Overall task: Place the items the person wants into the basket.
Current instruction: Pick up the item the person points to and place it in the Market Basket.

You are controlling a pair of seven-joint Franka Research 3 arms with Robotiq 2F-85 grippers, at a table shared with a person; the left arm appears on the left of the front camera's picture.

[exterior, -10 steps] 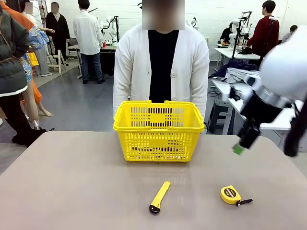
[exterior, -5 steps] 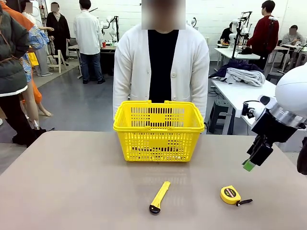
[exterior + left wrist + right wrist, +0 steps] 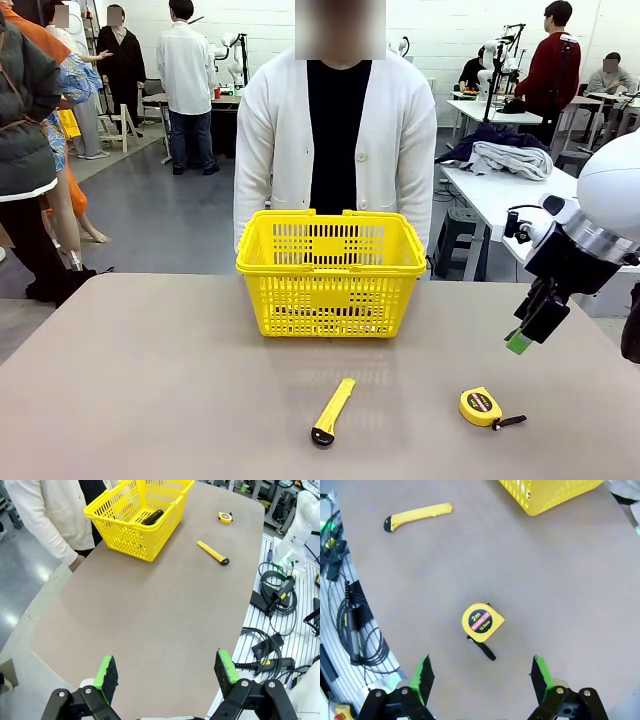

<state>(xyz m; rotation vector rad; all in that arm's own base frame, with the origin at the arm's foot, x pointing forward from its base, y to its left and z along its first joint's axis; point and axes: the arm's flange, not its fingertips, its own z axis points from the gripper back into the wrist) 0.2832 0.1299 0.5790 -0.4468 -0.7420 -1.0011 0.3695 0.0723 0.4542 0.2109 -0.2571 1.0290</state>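
Looking across the table, you see the basket (image 3: 331, 272) at the far edge, right in front of the person (image 3: 335, 140), and in the left wrist view a black item (image 3: 151, 517) already lies inside it (probably the stapler, though the lattice hides too much to be sure). The pen and marker can't be made out through the slots, so you cannot tell whether they are in there too.

On the bare tabletop you have just the yellow utility knife (image 3: 332, 410), its long axis running from near you up toward the basket, and the round tape measure (image 3: 482, 406) well apart to its right.

Your right gripper (image 3: 521, 338) hangs above the table's right side with jaws spread wide and nothing between them; the tape measure lies directly below it, ahead of its fingers. Your left gripper (image 3: 167, 672) is equally wide open and empty, far back over the left end.

Neither leftover looks wanted, so my judgement is the placing is essentially done.
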